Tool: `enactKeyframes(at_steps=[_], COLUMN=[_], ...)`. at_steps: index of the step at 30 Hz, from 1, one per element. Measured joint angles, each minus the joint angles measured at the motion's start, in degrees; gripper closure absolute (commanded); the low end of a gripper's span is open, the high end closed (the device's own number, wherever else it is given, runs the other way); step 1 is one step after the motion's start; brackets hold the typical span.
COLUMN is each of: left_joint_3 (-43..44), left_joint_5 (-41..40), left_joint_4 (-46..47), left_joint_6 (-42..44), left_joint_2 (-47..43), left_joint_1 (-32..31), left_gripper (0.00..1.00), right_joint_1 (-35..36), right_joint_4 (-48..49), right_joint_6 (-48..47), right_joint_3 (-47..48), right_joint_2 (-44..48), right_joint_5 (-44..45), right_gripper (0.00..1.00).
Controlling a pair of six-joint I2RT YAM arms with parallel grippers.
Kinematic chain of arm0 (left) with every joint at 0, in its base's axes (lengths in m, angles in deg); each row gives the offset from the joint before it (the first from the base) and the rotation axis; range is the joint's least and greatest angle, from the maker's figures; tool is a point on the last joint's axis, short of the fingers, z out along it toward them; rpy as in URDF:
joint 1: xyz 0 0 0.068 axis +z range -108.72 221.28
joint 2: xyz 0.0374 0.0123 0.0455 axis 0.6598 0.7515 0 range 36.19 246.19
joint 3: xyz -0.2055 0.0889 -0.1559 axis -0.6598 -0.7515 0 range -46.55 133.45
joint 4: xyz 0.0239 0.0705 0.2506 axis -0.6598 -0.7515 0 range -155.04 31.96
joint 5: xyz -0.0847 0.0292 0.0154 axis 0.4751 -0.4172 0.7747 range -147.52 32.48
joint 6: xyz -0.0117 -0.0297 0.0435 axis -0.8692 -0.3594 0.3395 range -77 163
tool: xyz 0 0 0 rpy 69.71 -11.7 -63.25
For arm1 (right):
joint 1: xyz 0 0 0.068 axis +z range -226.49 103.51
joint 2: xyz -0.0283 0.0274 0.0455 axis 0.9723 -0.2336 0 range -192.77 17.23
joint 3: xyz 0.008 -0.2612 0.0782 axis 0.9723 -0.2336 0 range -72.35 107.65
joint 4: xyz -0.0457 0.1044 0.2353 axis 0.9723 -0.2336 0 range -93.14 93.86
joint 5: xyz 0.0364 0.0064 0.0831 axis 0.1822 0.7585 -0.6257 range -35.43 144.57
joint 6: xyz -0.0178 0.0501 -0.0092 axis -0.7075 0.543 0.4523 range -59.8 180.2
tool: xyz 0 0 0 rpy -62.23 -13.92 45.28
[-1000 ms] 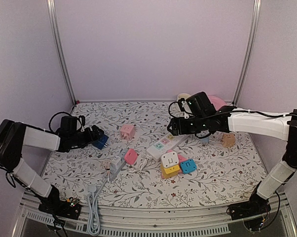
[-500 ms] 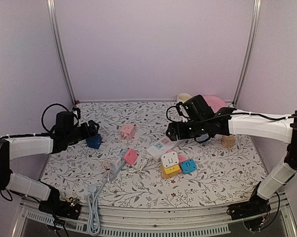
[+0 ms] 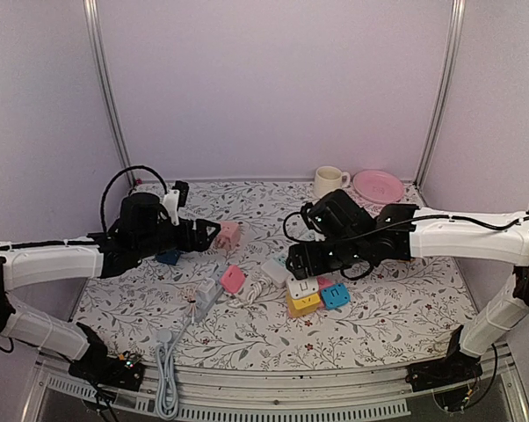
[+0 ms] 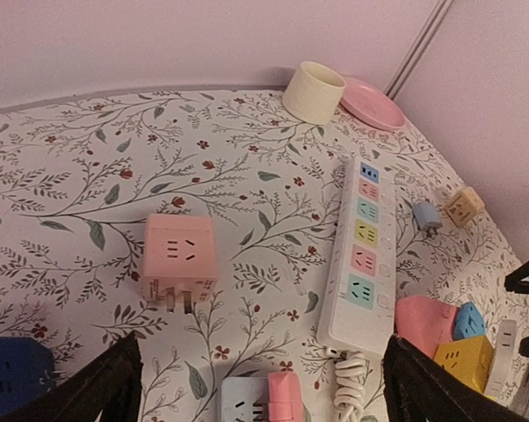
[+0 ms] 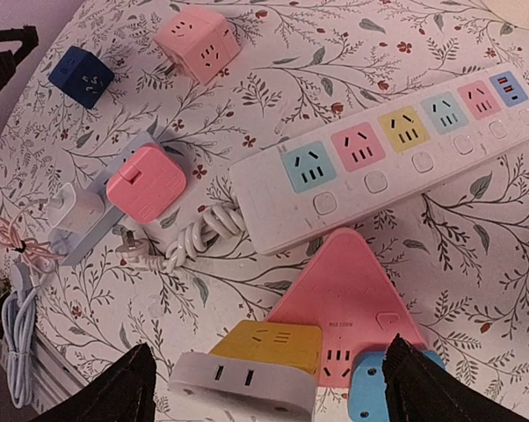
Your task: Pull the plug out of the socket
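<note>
Since the earlier frame both arms have moved. The left claw has left the far-left part of the bench and now reaches in toward the long white power strip. The right claw has moved toward the near side of the bench at about the same height, over the small blocks beside that strip.

The step in hand looks like the approach, with nothing gripped yet. Both claws stand with their fingers wide apart and empty; each wrist view shows its dark fingers at the bottom corners with only the bench clutter between them.

The task's thing, the pink plug, sits seated in a small pale grey-blue socket block. The pair lies to the left of the strip's cabled end, just beyond its coiled white lead. A pink cube adapter lies loose further left of the strip and is probably not the target.

The next move likely calls for one claw to pin the socket block down while the other closes across the plug's flat sides and draws it straight out. The block is light and may lift with the plug if it is not held.

The left arm stretches low and nearly level, wrist pointing toward the strip. The right arm reaches in from the right, forearm level and wrist tipped downward.
</note>
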Motion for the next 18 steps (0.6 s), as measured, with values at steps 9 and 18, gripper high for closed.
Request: enactKeyframes(at_steps=[9,18], left_joint_3=[1.68,2.19], left_joint_5=[6.58,13.0], left_joint_4=[3.98,9.73], left_joint_6=[4.68,7.76], left_joint_2=[4.02,8.17], left_joint_1=[-8.98,-16.72], left_gripper=[0.06,0.09], right_joint_1=[2.54,-1.81], right_joint_4=[-3.26,-1.11], right_joint_6=[7.04,9.7], right_joint_3=[-7.82,-23.23], right_joint_2=[6.58,13.27], right_joint_5=[4.37,4.09], right_gripper=[0.05,0.06])
